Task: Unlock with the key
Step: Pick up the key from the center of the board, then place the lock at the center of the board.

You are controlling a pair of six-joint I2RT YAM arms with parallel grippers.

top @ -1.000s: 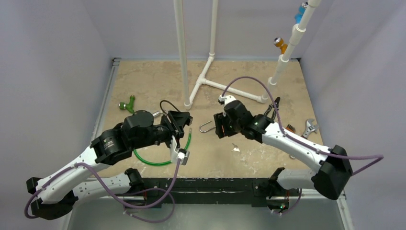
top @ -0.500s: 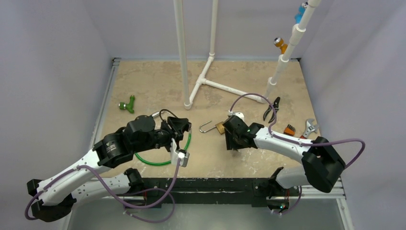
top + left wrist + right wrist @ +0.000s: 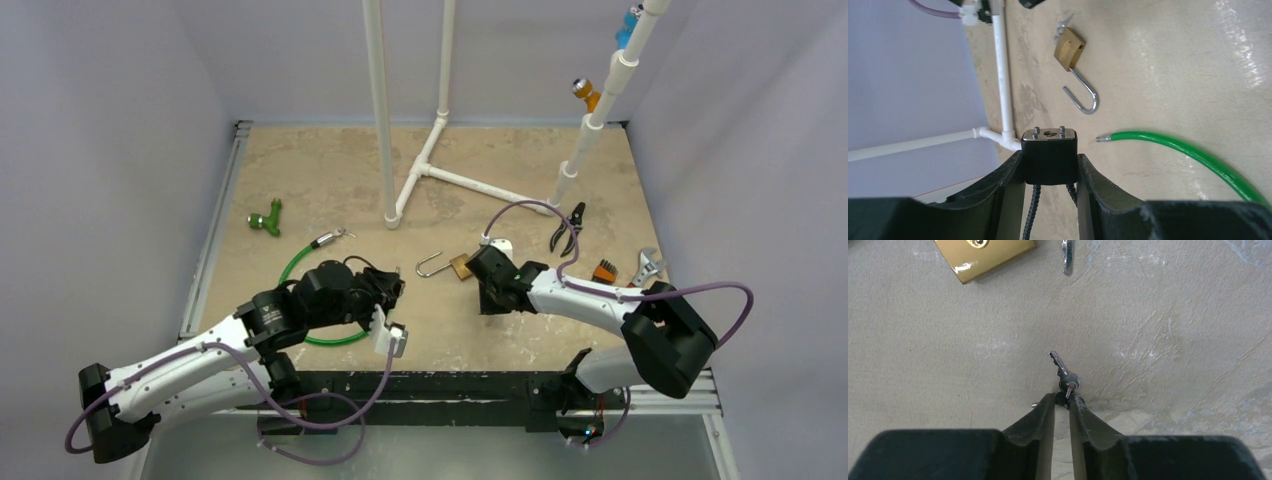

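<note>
Two grips: left jaws clamp a black lock [image 3: 1049,162], right jaws narrowly pinch the key [image 3: 1064,374] on open tabletop [image 3: 1173,315].

Mottled beige tabletop [image 3: 330,170], plain grey walls [image 3: 100,150]

The top camera hangs high behind my bases and looks down over the whole table [image 3: 330,170]. My left wrist camera sights low along my left pincer [image 3: 1050,157], which pinches a black block [image 3: 1049,167]. It looks far across the tabletop, with the brass padlock [image 3: 1069,48] at twelve o'clock. My right wrist camera stares straight down from close up. It cuts that padlock off at eleven o'clock, and the key [image 3: 1063,371] lies at centre.
</note>
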